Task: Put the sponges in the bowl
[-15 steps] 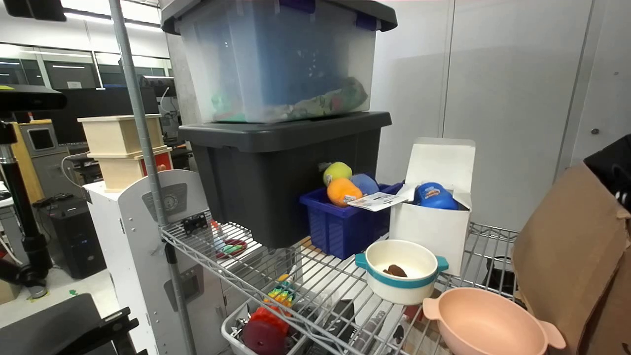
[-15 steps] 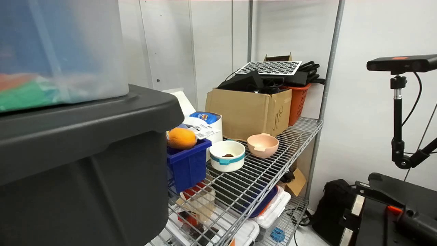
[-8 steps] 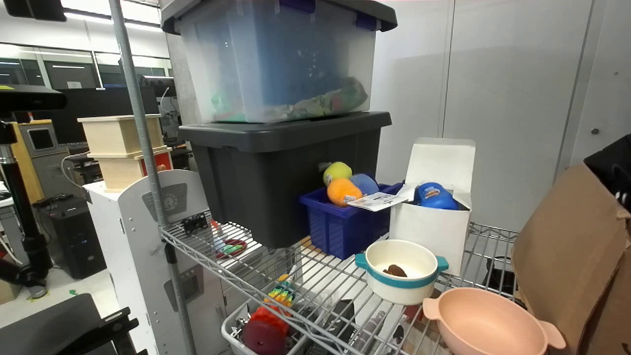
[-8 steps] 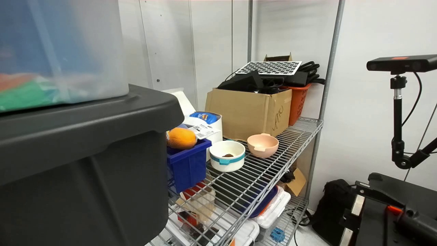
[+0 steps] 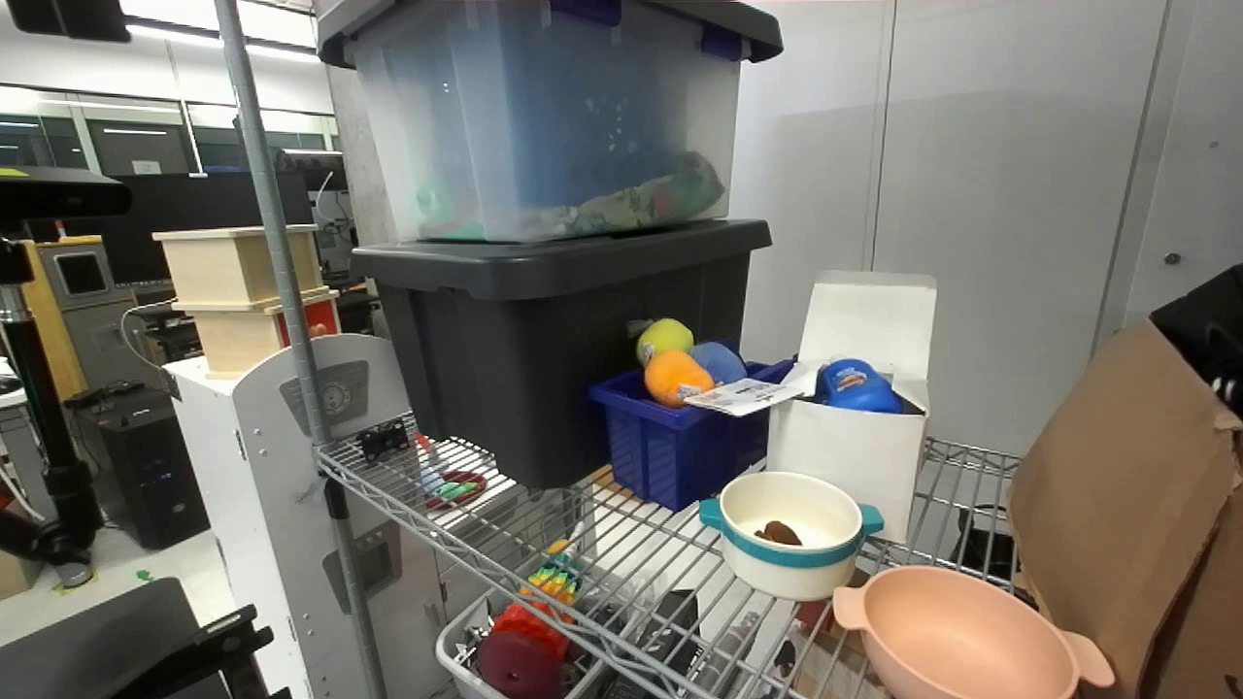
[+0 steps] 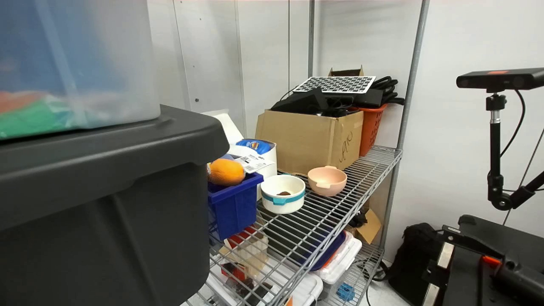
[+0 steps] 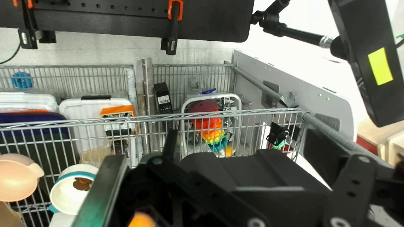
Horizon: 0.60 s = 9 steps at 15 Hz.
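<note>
From my seat, the wrist view has the gripper [image 7: 241, 146] coming in at the bottom of the frame, its fingers spread wide apart. In an exterior view the sponges [image 5: 678, 377] sit at the mouth of the blue bin [image 5: 685, 451], near the centre of the frame: yellow-green, orange and blue together, their white tag [image 5: 743, 396] sticking out past the rim towards the white box [image 5: 850, 442]; I can't tell whether tag and box touch. That box has its flap up and a blue object [image 5: 856, 386] in its opening.

Lower in the frame I have the white bowl [image 5: 791, 580] with the teal band, a brown thing [image 5: 779, 533] lying inside, and at lower right the peach bowl [image 5: 957, 631], cut by the frame's edge. Top centre is a clear tote [image 5: 554, 126] with green and mottled stuff low inside, stacked on a dark tote [image 5: 573, 359].

In an exterior view a cardboard box [image 6: 297, 140], upper centre, is heaped with black gear [image 6: 306, 102]. Mid-frame in my wrist view, a white tray [image 7: 238, 101] holds a rainbow-coloured item [image 7: 208, 126]
</note>
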Each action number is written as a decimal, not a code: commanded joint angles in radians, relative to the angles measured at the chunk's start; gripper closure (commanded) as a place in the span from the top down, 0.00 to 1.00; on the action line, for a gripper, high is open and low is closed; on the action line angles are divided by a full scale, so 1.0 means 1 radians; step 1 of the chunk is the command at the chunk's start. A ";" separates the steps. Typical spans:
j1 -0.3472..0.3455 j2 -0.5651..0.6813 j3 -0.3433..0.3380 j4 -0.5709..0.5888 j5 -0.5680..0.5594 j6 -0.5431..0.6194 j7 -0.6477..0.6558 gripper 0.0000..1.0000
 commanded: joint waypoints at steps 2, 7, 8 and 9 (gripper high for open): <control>-0.014 0.000 0.011 0.003 0.008 -0.005 -0.007 1.00; -0.021 0.010 0.015 0.001 0.001 0.008 -0.002 1.00; -0.030 0.020 0.018 -0.004 -0.009 0.030 0.001 1.00; -0.037 0.028 0.019 -0.008 -0.016 0.045 0.001 1.00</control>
